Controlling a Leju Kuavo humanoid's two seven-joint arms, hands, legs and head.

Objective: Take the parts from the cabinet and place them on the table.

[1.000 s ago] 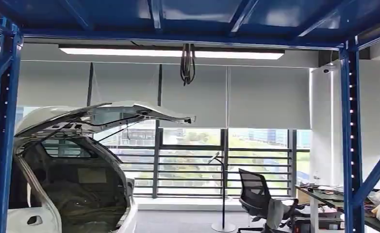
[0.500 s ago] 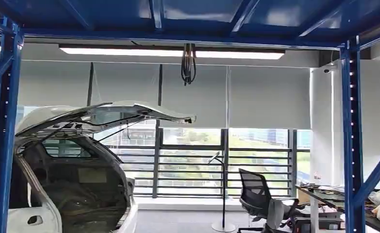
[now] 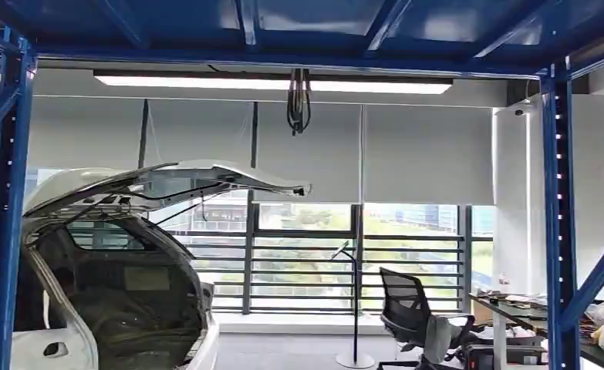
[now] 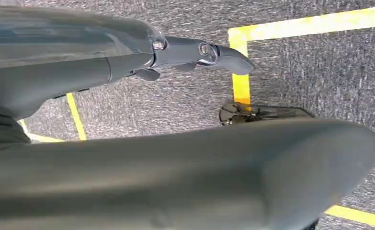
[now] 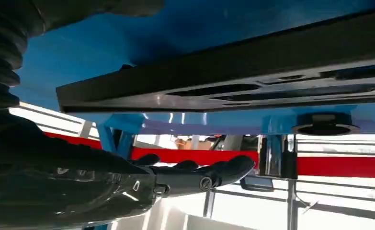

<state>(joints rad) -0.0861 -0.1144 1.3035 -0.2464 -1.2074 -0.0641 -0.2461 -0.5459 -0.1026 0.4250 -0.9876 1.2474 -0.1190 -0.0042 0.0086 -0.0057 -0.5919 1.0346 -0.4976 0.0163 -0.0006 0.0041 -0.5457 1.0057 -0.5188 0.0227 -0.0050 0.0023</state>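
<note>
Beside the black part (image 5: 233,86), right hand (image 5: 128,182) fingers (image 5: 223,173) straight.

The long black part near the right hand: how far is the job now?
Nothing looks done. The right hand reaches, empty, toward the long black part against the blue rack. The left hand hangs empty above the floor. Gripping and placing remain.

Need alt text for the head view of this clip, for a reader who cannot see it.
A white car body with its rear hatch raised stands at the left behind a blue steel rack frame that borders the picture. Behind are tall windows with grey roller blinds, a black mesh office chair and a cluttered desk at the right.
</note>
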